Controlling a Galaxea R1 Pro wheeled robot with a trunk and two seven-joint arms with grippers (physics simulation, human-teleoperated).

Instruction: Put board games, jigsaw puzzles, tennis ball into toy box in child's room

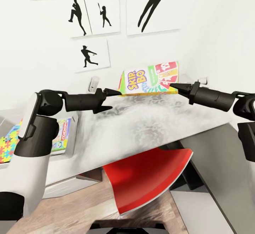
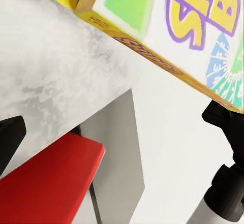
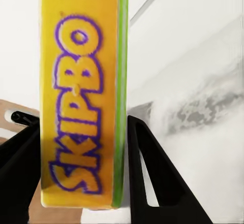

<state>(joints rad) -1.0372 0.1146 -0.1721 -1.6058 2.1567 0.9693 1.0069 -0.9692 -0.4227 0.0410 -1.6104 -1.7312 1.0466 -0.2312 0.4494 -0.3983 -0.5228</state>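
- The table [image 1: 148,121], its light-grey mottled top, runs across the middle of the head view, with a white wall and black sports-silhouette pictures [image 1: 86,55] behind it in the upper left.
- A red chair [image 1: 148,175] sits tucked under the table's front edge, low in the centre, over the wood plank floor.
- The Skip-Bo board game [image 1: 150,78] is held tilted above the table, centre frame, between the two arms.
- The right gripper [image 3: 84,183] clamps the box's yellow edge, one black finger on each side.
- The left gripper [image 1: 114,98] reaches the box's left end, its fingers spread; I cannot tell whether it grips.
- At the far left, inside the toy box on the table, lie another board game [image 1: 62,138] and a jigsaw puzzle [image 1: 9,145].
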